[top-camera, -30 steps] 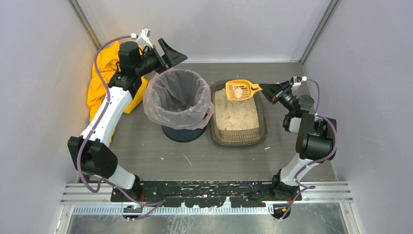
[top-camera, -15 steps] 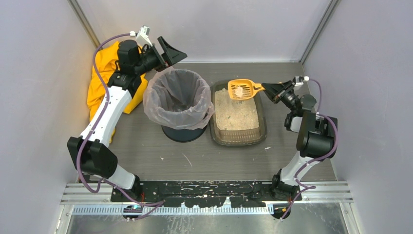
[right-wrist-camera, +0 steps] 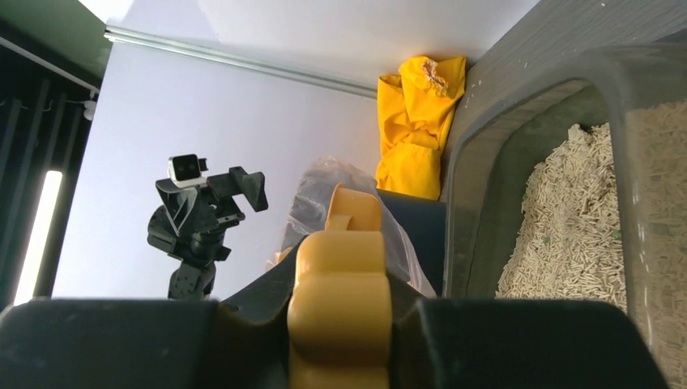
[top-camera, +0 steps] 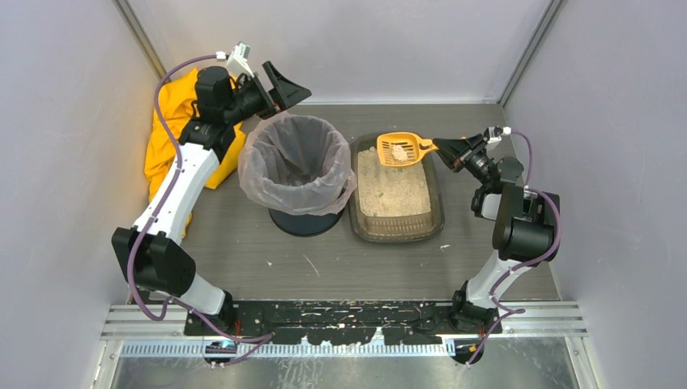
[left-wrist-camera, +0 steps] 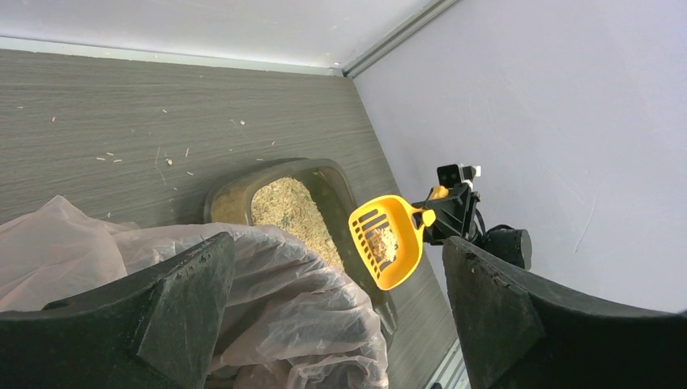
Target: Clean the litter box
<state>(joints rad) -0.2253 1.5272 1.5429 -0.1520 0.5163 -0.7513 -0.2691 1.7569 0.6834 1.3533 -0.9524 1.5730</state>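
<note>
The litter box (top-camera: 435, 217), a dark translucent tray of beige litter, lies right of centre; its rim also shows in the left wrist view (left-wrist-camera: 243, 174) and its wall in the right wrist view (right-wrist-camera: 486, 162). My right gripper (top-camera: 450, 147) is shut on the handle of an orange slotted scoop (top-camera: 398, 149) (left-wrist-camera: 387, 243) (right-wrist-camera: 340, 300), held above the box's far end with a clump of litter in it. My left gripper (top-camera: 285, 87) (left-wrist-camera: 332, 316) hangs open above the far rim of the bag-lined bin (top-camera: 296, 170), holding nothing.
The round bin with a clear bag liner (left-wrist-camera: 267, 284) stands just left of the litter box. A crumpled yellow cloth (top-camera: 172, 121) (right-wrist-camera: 417, 121) lies in the far left corner. Grey walls close in on three sides. Litter crumbs dot the table (top-camera: 308, 263).
The scoop has shifted slightly away from the bin and back, staying above the box's far end. The left arm has hardly moved.
</note>
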